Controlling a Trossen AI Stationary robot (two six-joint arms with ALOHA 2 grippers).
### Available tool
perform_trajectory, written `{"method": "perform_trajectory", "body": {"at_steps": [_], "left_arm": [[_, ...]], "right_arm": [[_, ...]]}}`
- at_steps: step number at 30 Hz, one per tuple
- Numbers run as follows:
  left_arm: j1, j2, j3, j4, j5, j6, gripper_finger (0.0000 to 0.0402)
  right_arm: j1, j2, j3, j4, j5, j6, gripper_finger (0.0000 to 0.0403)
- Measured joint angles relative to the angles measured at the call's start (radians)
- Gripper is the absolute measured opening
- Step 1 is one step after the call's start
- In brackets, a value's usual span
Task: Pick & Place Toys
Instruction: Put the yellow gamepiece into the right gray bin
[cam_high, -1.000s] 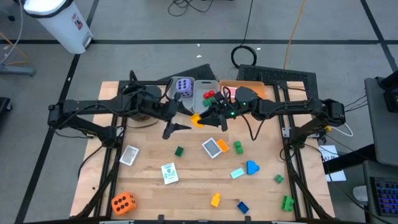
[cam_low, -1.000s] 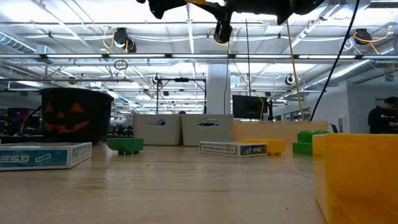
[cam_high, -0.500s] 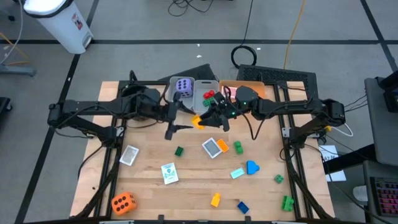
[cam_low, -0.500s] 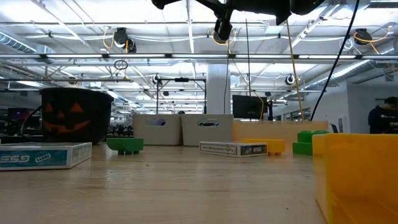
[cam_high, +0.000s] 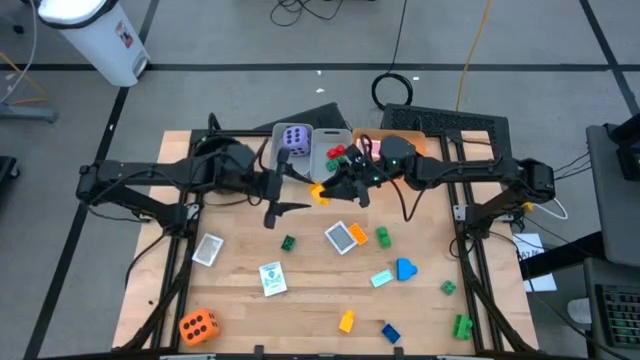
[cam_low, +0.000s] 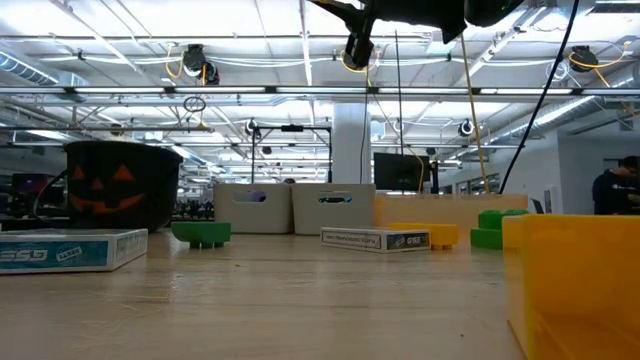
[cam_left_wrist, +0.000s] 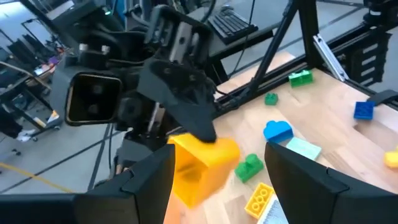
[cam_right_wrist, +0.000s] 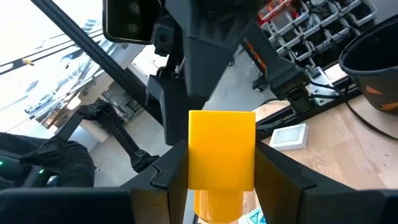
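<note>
Yellow brick (cam_right_wrist: 221, 147), clamped in right fingers (cam_right_wrist: 277, 165), has edged toward the bins (cam_high: 330, 150).

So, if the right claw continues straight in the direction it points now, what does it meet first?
The right claw, shut on the yellow brick, points at the left claw just ahead, so that arm is probably first in its line. How far apart they are is unclear.

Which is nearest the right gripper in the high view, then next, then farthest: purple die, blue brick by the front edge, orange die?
Measured from the right gripper, shut on a yellow brick:
1. Purple die, in the grey bin just behind it.
2. Blue brick, at the front edge, right of centre.
3. Orange die, front-left corner.
</note>
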Motion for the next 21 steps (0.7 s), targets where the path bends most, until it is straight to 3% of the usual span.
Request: {"method": "perform_trajectory", "body": {"at_steps": [17, 21], "left_arm": [[0.01, 0.046, 0.001, 0.013, 0.037, -0.02, 0.0251], [0.01, 0.056, 0.001, 0.021, 0.054, -0.025, 0.0229]], "right_arm": [[-0.009, 0.0, 0.0, 0.019, -0.038, 0.018, 0.0142], [-0.009, 0.001, 0.0, 0.018, -0.039, 0.016, 0.0141]]}}
